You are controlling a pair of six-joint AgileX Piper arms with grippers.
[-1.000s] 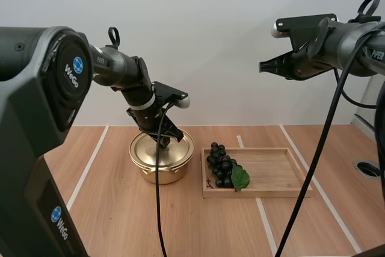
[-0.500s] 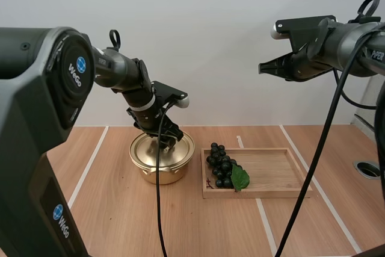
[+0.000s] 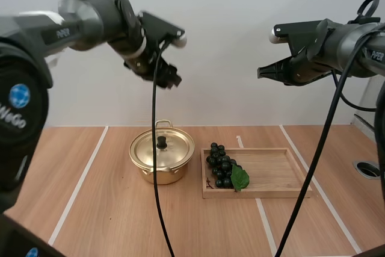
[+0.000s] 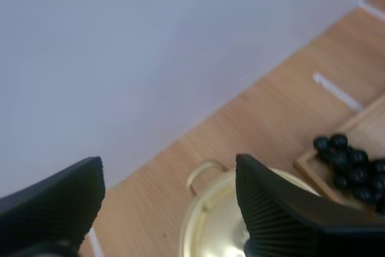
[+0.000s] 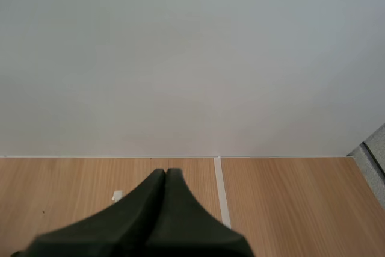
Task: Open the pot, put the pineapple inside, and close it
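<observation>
- Gold-coloured metal pot (image 3: pixel 171 174) is sitting on the wooden tabletop (image 3: pixel 108 209), between two white tape lines (image 3: pixel 90 167). Its lid (image 3: pixel 174 147) is lying shut on the rim, with the black knob (image 3: pixel 162 142) pointing straight up.
- Light wooden tray (image 3: pixel 277 170) is lying just beside the pot on its right. A narrow gap seems to be showing between them in the high view.
- Bunch of grapes (image 3: pixel 221 167), dark, is resting at the tray's left end, the end nearest the pot. A green leaf (image 3: pixel 240 177) is lying against the bunch's front right side.
- Left hand (image 3: pixel 173 79) is hanging high in the air above the pot, well apart from the lid and knob.
- In the left wrist view the left hand's fingers (image 4: pixel 54 203) are standing wide apart, ribbed inner faces turned to each other and gripping nothing.
- Past those fingers the pot's rim and one loop handle (image 4: pixel 204 170) are showing below. The grapes and a corner of the tray are lying beside the pot.
- Right hand (image 3: pixel 262 71) is hovering high above the tray's side of the tabletop, tips pointing toward the left arm, well apart from every object.
- In the right wrist view the right hand's fingers (image 5: pixel 150 209) are lying pressed together as one dark wedge, closed on nothing, over tabletop crossed by a tape line.
</observation>
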